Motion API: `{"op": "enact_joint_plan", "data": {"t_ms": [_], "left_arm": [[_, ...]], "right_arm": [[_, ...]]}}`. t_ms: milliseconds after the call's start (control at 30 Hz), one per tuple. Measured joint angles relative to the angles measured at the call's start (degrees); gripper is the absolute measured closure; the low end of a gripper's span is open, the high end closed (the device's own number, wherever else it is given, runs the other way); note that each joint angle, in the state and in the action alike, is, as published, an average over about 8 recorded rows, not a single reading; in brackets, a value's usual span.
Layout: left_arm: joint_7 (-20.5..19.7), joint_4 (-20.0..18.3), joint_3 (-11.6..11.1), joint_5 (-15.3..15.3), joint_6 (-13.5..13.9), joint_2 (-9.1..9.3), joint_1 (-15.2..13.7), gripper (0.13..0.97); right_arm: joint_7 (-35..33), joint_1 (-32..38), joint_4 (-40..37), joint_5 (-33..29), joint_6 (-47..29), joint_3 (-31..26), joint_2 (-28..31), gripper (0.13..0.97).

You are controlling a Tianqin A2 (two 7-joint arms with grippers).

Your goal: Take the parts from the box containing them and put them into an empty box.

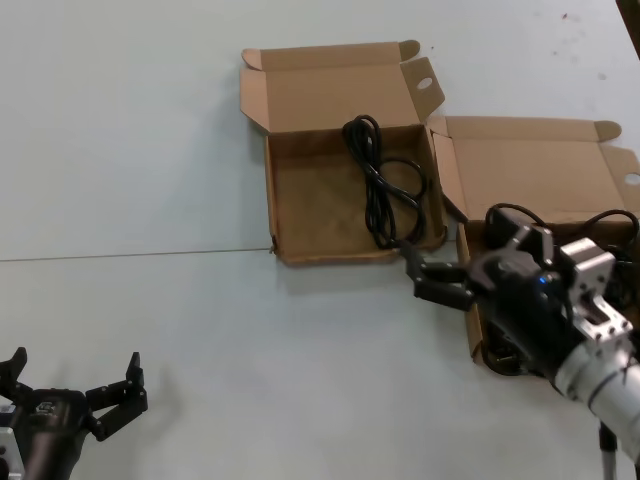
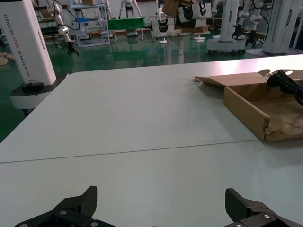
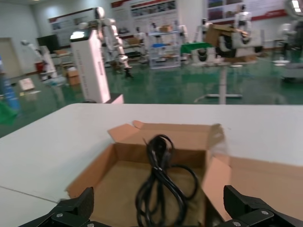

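Note:
The empty box lies open at the table's middle, with a dark nick at its near left corner. One black coiled cable rests along its right side. My right gripper hangs open just outside that box's near right corner, nothing between its fingers. Its wrist view looks over the cable from close by, the gripper still open. The box containing the parts stands to the right, mostly hidden by my right arm. Black cable loops show at its near end. My left gripper is parked open at the near left.
Both boxes' lids stand open towards the far side and the boxes touch at a corner. A thin seam runs across the table. In the left wrist view, the gripper faces bare table with the middle box off to one side.

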Motion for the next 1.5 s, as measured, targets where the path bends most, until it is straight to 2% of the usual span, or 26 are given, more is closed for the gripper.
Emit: {"op": "enact_joint_plan", "data": {"t_ms": [167, 800, 1500], "left_arm": [[0.0, 0.0, 0.0, 0.0, 0.0, 0.0, 0.0, 0.133], [0.0, 0.0, 0.0, 0.0, 0.0, 0.01, 0.0, 0.132], [0.0, 0.0, 0.0, 0.0, 0.0, 0.01, 0.0, 0.132]], "right_arm": [[0.0, -4.4, 2.4, 0.7, 2.9, 2.0, -0.4, 0.129], [0.0, -20.2, 10.9, 3.2, 13.4, 9.0, -1.9, 0.129], [0.0, -21.5, 11.6, 3.5, 14.2, 9.6, -2.0, 0.129]]}}
